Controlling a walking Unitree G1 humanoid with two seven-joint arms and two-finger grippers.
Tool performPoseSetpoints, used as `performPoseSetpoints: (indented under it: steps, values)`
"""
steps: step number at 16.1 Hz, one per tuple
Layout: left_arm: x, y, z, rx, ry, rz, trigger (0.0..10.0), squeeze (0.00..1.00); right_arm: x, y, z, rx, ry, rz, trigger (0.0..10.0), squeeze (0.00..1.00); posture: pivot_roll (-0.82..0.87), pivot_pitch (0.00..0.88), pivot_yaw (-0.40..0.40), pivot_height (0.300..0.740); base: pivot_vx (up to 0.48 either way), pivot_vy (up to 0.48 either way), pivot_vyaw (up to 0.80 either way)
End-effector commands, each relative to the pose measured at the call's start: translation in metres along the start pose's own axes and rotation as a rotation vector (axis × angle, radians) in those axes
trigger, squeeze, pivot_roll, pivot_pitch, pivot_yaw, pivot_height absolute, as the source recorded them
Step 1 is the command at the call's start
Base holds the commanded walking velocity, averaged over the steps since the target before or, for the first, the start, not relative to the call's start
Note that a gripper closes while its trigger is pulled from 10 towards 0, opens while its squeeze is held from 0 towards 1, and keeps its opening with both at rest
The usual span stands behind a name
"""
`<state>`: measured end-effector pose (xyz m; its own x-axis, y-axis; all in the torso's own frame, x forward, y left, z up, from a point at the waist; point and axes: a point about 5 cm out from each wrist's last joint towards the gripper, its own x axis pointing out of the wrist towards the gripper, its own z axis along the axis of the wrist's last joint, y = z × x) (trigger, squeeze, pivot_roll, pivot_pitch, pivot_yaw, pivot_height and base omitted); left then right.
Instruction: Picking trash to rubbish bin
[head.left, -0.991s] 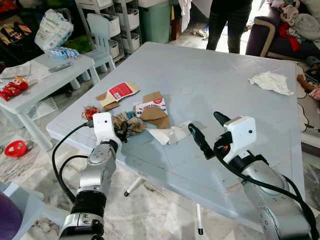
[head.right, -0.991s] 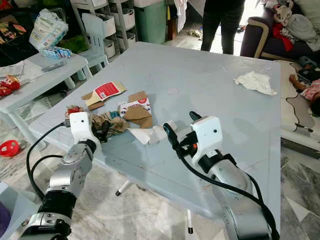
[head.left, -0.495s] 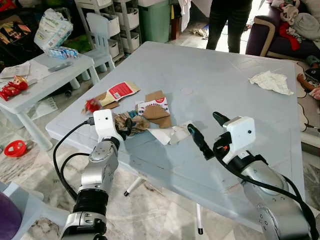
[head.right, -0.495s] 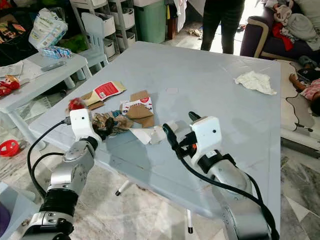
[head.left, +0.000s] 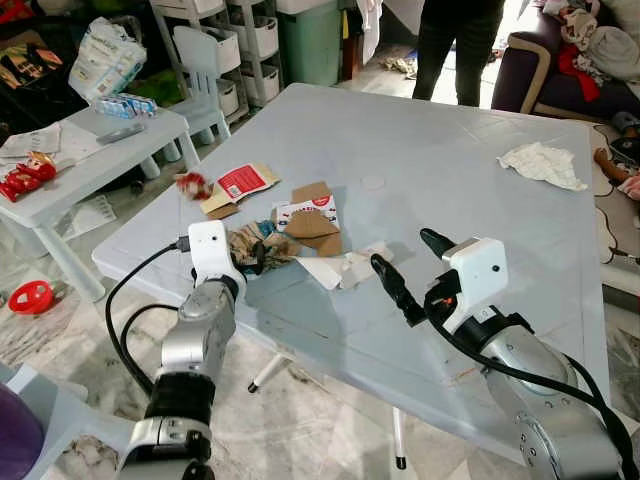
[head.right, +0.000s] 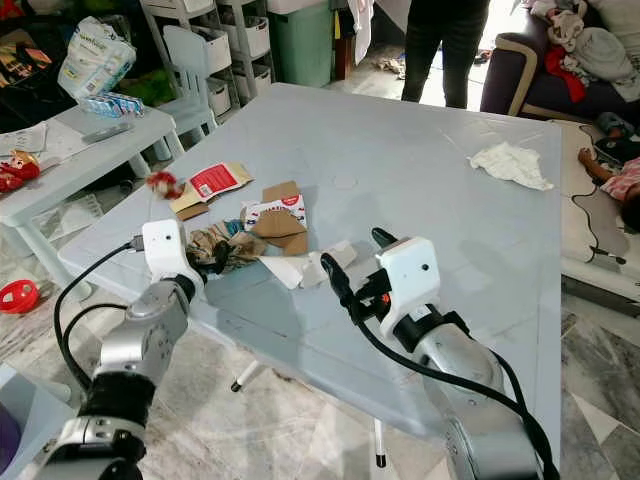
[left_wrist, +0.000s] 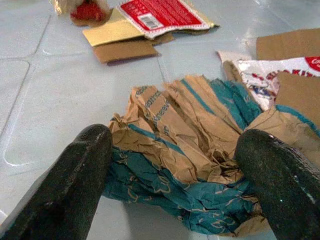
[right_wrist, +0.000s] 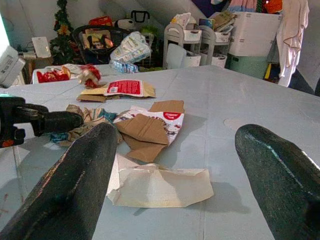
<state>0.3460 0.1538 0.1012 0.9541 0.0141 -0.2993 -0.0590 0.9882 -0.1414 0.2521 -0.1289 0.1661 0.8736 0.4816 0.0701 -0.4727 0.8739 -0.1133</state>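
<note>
A crumpled brown and teal paper (left_wrist: 190, 150) lies near the table's left front edge. My left gripper (head.left: 252, 258) is open, one finger on each side of it. Just beyond lie cardboard pieces with a red-and-white printed pack (head.left: 308, 220), a flattened red-labelled carton (head.left: 238, 183) and a small red wrapper (head.left: 190, 185). A white paper scrap (right_wrist: 160, 186) lies on the table in front of my right gripper (head.left: 402, 250), which hovers open and holds nothing. A crumpled white tissue (head.left: 542, 163) sits at the far right of the table.
The grey table (head.left: 450, 180) reaches to a person (head.left: 455, 45) standing at its far side. A low white table (head.left: 95, 160) with clutter is on the left, a green bin (head.left: 312, 42) and drawers behind it. A red toy (head.left: 30, 297) lies on the floor.
The left gripper has barely moved and its fingers still straddle the crumpled paper. The small red wrapper has moved away toward the red-labelled carton. The right gripper has edged slightly left.
</note>
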Motion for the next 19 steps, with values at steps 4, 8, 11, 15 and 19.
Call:
performPoseSetpoints:
  steps: [4, 8, 11, 15, 19]
  values:
    - [-0.003, 0.010, -0.039, -0.040, 0.180, 0.037, 10.0, 0.00, -0.001, 0.004, 0.005, -0.002, -0.014, 0.031, 10.0, 0.00, -0.13, 0.027, 0.028, 0.740, 0.000, 0.000, 0.00]
    - [-0.004, 0.007, -0.039, -0.083, 0.172, 0.005, 0.0, 0.00, -0.001, 0.004, 0.005, 0.001, -0.011, 0.038, 10.0, 0.00, -0.13, 0.029, 0.026, 0.740, 0.000, 0.000, 0.00]
    - [-0.005, 0.004, -0.041, -0.090, 0.174, -0.001, 0.0, 0.00, -0.001, 0.005, 0.006, 0.002, -0.011, 0.042, 10.0, 0.00, -0.13, 0.030, 0.024, 0.740, 0.000, 0.000, 0.00]
    - [-0.007, 0.003, -0.041, -0.108, 0.166, 0.002, 0.0, 0.00, -0.002, 0.006, 0.005, 0.005, -0.004, 0.049, 10.0, 0.00, -0.13, 0.030, 0.021, 0.740, 0.000, 0.000, 0.00]
    - [-0.008, 0.004, -0.039, -0.116, 0.148, 0.020, 0.0, 0.00, -0.002, 0.006, 0.004, 0.006, 0.001, 0.056, 10.0, 0.00, -0.13, 0.028, 0.019, 0.740, 0.000, 0.000, 0.00]
